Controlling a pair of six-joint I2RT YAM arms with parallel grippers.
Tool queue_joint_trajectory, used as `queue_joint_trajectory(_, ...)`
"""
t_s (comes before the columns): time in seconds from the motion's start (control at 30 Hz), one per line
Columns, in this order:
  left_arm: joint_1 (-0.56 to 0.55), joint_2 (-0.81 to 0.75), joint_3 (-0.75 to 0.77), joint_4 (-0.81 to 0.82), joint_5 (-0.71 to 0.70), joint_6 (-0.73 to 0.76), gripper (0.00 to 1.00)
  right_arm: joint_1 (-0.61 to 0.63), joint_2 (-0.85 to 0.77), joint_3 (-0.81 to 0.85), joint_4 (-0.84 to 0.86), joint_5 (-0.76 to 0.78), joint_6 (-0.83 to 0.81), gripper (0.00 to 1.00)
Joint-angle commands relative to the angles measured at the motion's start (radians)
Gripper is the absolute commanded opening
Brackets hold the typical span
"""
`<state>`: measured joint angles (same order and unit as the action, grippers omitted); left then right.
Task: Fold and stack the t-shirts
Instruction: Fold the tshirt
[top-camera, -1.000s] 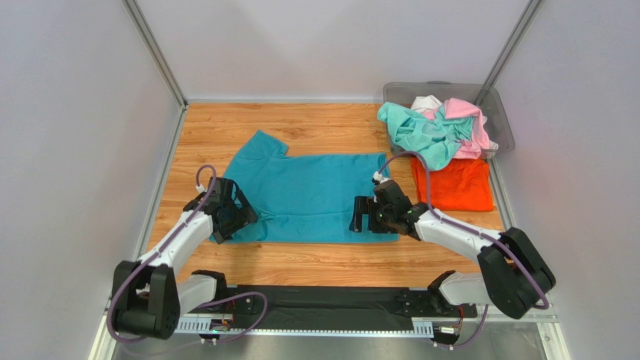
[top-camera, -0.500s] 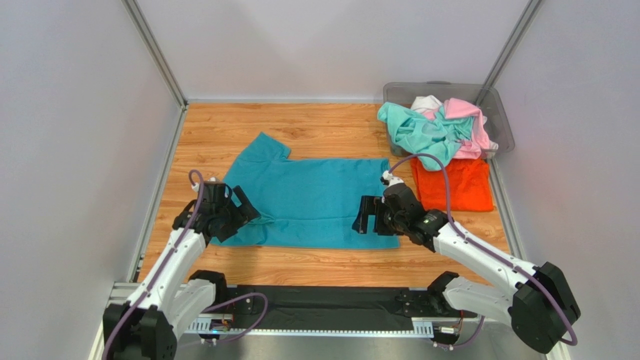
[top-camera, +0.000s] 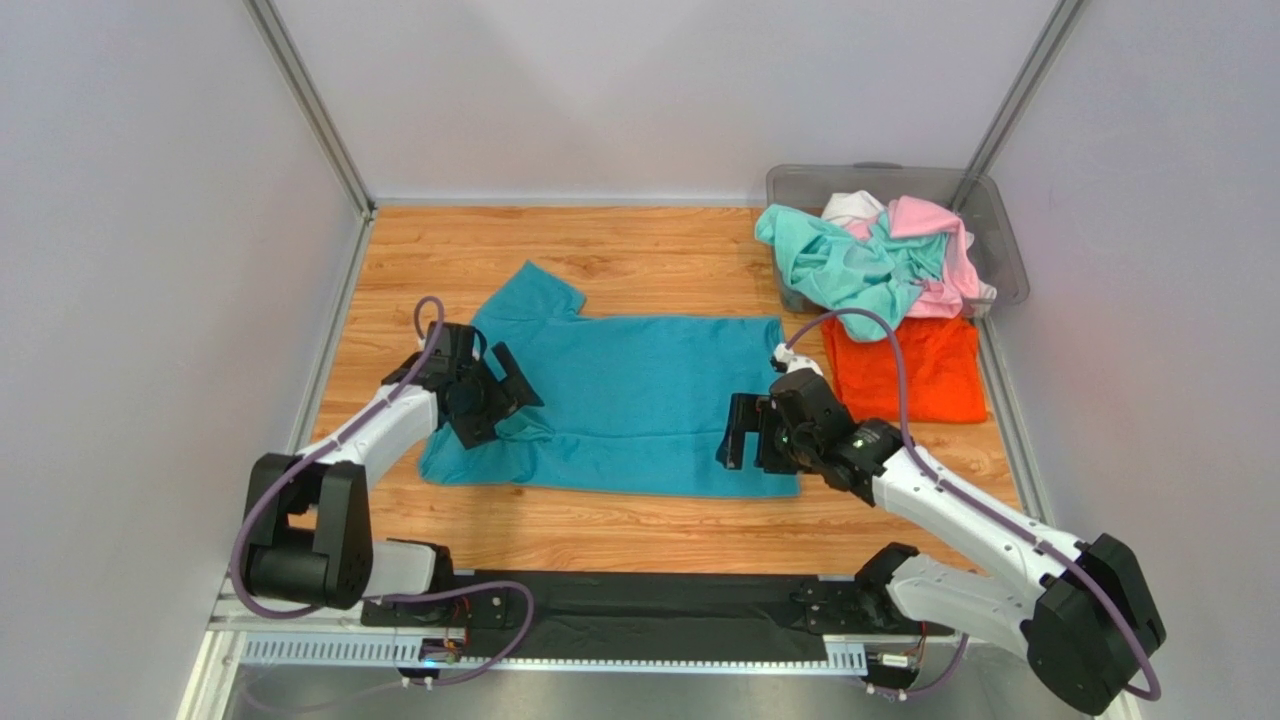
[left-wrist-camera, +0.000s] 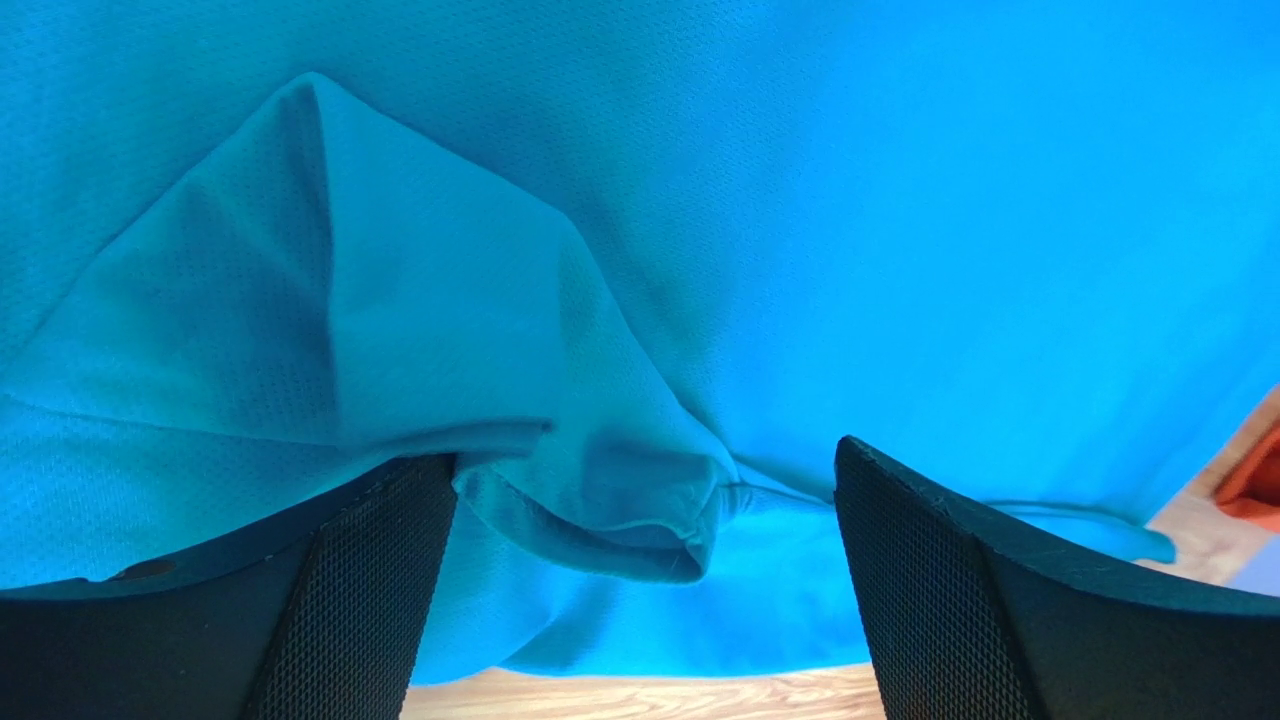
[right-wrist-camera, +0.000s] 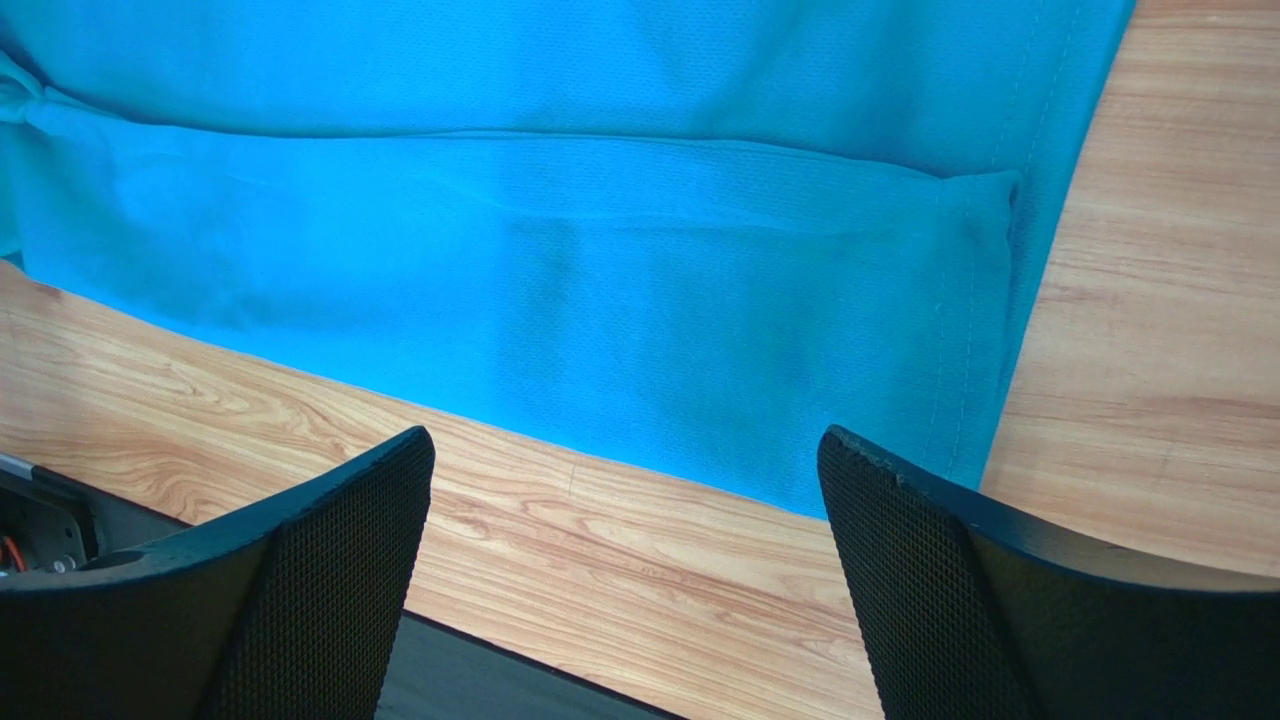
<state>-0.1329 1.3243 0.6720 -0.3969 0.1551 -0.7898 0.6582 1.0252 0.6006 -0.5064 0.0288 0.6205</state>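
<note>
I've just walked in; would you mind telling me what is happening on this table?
Two robot arms are folding a teal-blue t-shirt on the table; its near edge lies folded over. The left gripper hovers open over the bunched sleeve, the right gripper open over the hem end, neither holding cloth. An orange t-shirt lies beside it; mint-green, pink and white ones are heaped at the bin.

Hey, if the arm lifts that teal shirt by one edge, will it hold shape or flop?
Likely floppy: the teal shirt lies flat with a soft fold and a bunched sleeve. Probably light, being thin cloth. Pushed, it would likely slide, staying mostly flat.
</note>
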Motion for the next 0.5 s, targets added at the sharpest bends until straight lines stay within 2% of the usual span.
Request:
queue_joint_trajectory(0.0, 0.003, 0.022, 0.061, 0.093, 0.048, -0.003, 1.0, 0.004, -0.025, 0.045, -0.015, 0.049, -0.008, 1.0)
queue_joint_trajectory(0.13, 0.001, 0.073, 0.112, 0.122, 0.044, -0.017, 1.0, 0.003, -0.01, 0.054, -0.018, 0.075, -0.013, 1.0)
queue_joint_trajectory(0.3, -0.002, 0.157, 0.196, 0.066, 0.043, -0.012, 1.0, 0.003, 0.013, 0.067, -0.032, 0.092, -0.021, 1.0)
queue_joint_trajectory(0.47, -0.008, 0.177, 0.236, 0.033, 0.031, -0.002, 1.0, 0.003, 0.029, 0.073, -0.029, 0.103, -0.028, 1.0)
